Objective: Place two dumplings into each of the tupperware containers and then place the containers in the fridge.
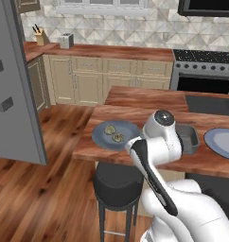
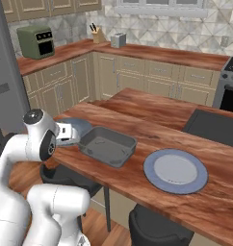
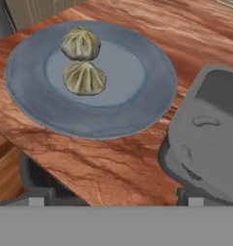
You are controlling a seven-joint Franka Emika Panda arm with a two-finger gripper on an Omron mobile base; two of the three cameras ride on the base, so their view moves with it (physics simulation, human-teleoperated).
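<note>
Dumplings: I see two close together on the blue plate at the tabletop edge, ahead and left of my claw, whose tips stand spread wide, empty. The grey pan lies right of it.

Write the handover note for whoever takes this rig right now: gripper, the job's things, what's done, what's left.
Gripper: open, holding nothing, above the counter edge between the plate and the pan.
Dumplings: two, close together on the blue-grey plate at the island's left end.
Dark grey pan: right of that plate; nothing visible inside it.
Second blue-grey plate: farther right, bare.
Fridge: left of the island.
Done: no dumpling moved yet.
Left: load containers two apiece, then put them in the fridge.
</note>
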